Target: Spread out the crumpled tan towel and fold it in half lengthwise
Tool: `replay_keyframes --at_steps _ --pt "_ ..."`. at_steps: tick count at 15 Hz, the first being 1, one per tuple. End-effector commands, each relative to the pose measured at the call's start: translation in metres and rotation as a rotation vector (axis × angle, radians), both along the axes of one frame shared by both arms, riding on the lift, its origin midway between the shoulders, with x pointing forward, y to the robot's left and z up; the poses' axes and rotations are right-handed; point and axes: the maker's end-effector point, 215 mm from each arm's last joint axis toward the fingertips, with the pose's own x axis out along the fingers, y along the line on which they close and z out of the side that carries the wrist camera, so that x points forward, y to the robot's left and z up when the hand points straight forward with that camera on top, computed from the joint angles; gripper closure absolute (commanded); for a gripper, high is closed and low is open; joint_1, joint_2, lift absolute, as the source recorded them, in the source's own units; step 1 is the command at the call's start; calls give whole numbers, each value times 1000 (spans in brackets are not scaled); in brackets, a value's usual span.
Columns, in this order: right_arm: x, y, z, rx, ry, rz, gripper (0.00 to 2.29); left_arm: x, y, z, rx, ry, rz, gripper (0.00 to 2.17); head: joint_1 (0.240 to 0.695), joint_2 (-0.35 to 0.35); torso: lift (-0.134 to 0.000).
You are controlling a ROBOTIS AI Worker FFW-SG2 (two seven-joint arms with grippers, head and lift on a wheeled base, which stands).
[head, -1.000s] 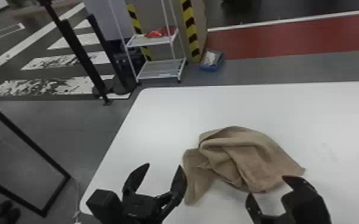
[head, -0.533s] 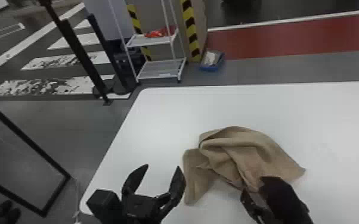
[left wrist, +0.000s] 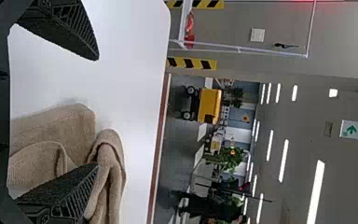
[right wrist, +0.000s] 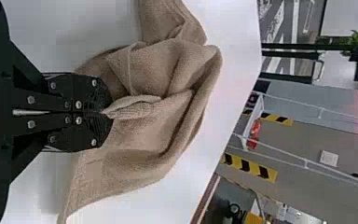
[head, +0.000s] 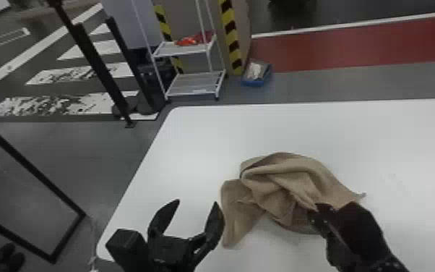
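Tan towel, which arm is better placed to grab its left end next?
Likely left: the left gripper is open near the left end of the tan towel, while the right gripper pinches a fold.

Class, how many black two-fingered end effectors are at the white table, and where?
2: the open black left end effector, left of the crumpled tan towel; the black right end effector, closed on a fold of it.

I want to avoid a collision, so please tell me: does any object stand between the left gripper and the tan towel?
Nothing visible stands between the left gripper and the tan towel, which lies on the white table. The right gripper holds a fold of it farther right, outside that gap.
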Motion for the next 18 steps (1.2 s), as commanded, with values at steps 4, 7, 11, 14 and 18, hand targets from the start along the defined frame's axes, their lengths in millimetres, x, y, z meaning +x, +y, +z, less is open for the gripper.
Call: replay_keyframes --at_steps 4,7,11,14,18 --pt "49 -94 96 43 -148 -78 1507 0 0 -1 -8 2 1 73 695 329 -123" --pt "64 -146 98 -24 -142 -53 1507 -2 -1 -1 -13 4 -8 73 695 236 -123" --pt "83 -216 68 -120 -130 -112 1494 -3 -3 1 -16 0 -13 76 695 150 -123" --pt "97 -242 52 -152 -96 -145 -1 -4 -6 1 -19 1 -22 76 695 69 -123" --pt "90 -260 69 -165 -123 -148 80 -5 -4 1 -16 3 -19 76 695 21 -123"
